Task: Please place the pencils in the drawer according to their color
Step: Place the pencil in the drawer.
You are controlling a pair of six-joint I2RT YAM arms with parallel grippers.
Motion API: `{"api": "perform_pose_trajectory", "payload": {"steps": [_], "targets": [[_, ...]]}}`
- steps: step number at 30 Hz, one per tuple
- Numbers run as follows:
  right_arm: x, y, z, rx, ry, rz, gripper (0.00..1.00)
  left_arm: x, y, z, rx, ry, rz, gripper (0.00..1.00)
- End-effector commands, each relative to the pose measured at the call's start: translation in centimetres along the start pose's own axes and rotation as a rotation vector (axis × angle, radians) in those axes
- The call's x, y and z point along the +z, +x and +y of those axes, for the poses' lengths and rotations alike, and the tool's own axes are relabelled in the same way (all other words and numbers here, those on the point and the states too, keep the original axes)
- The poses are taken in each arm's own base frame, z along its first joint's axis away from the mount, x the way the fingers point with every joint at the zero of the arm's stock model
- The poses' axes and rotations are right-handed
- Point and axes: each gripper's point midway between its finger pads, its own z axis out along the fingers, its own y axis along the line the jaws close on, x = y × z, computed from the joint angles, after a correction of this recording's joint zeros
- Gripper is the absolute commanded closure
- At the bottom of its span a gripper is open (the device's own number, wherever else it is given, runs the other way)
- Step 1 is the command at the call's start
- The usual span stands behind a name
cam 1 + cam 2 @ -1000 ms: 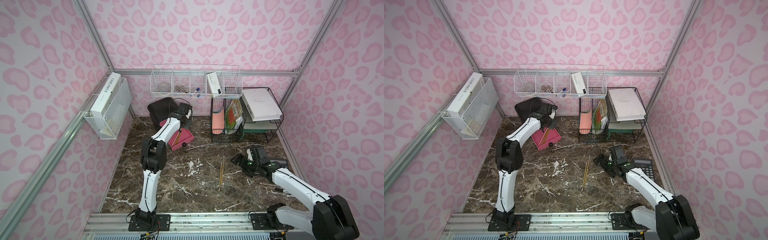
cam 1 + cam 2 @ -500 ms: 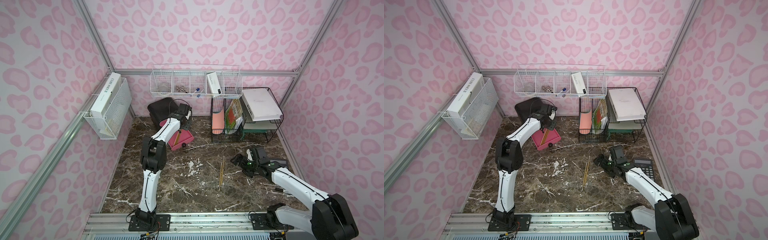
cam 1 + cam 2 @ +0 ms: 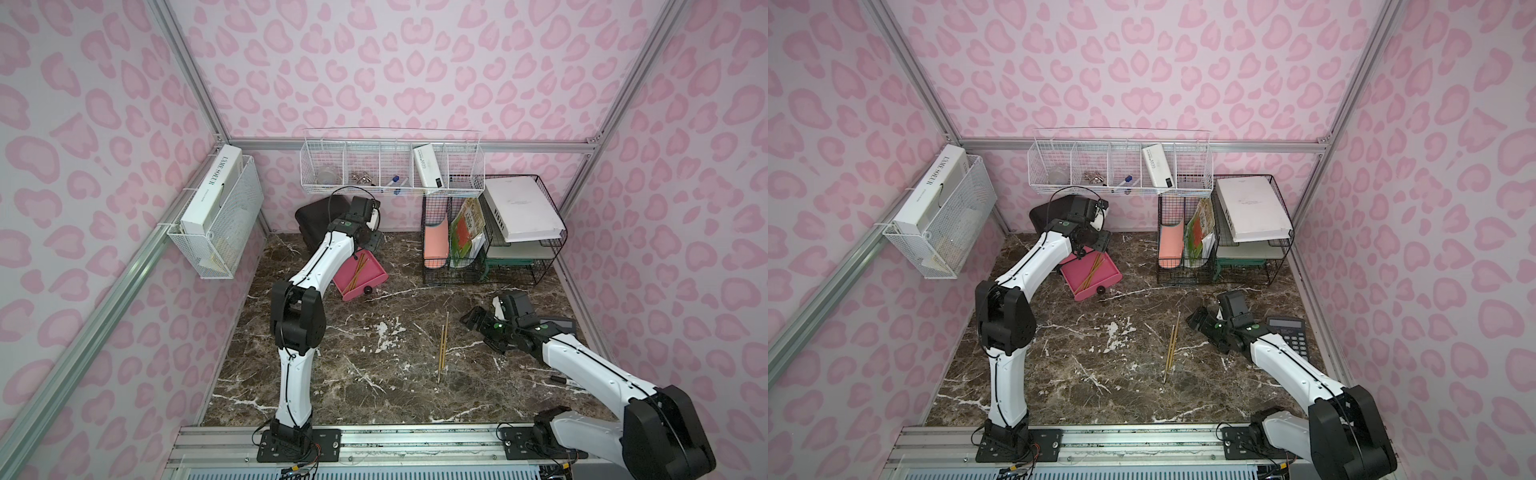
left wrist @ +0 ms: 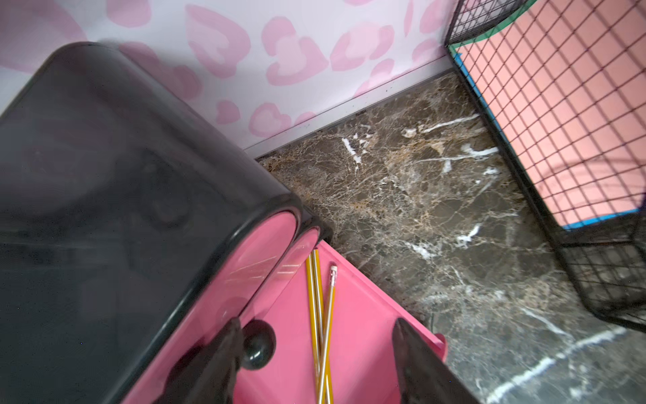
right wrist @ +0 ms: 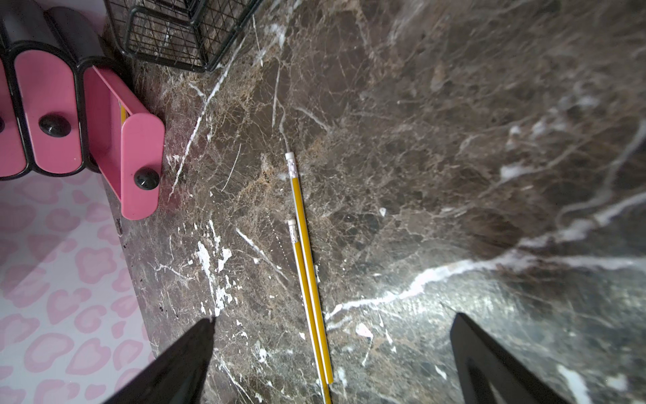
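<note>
Your left jaws apart over the open drawer (image 3: 374,272), pencils inside (image 4: 315,307) lying along it, two worktop pencils (image 3: 443,347) side by side, erasers toward the back, your right jaws apart.

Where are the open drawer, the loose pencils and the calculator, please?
open drawer (image 3: 373,270): in a top view, on its bare pink floor.
loose pencils (image 5: 311,280): right wrist view, on the longer pencil's shaft.
calculator (image 3: 1292,336): in a top view, on its keypad.

The white book (image 3: 216,180) in the wire basket (image 3: 241,216) at ten o'clock reads "L'AME SOEUR" along its spine. The white box (image 3: 1156,166) in the wall basket (image 3: 1042,174) at twelve o'clock bears print, possibly "M99".
</note>
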Motion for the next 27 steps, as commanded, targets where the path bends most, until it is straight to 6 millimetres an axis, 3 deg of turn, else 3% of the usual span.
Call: {"api": "perform_pose_trajectory", "payload": {"steps": [1, 5, 12, 17, 27], "targets": [[0.2, -0.2, 0.2, -0.017, -0.008, -0.007, 0.03, -1.4, -0.3, -1.4, -0.054, 0.065, -0.028, 0.28], [0.5, 0.0, -0.1, -0.016, -0.010, 0.000, 0.03, -1.9, 1.5, -2.1, -0.088, 0.082, 0.018, 0.25], [0.7, 0.2, -0.6, -0.022, -0.004, 0.004, 0.03, -0.3, 7.3, -2.6, -0.124, 0.058, 0.161, 0.23], [0.7, 0.3, -0.9, -0.025, -0.003, 0.008, 0.02, 0.5, 10.4, -2.8, -0.154, 0.042, 0.288, 0.23], [0.5, 0.2, -1.3, -0.020, -0.005, 0.007, 0.02, 2.8, 14.1, -2.9, -0.146, -0.003, 0.396, 0.22]]}}
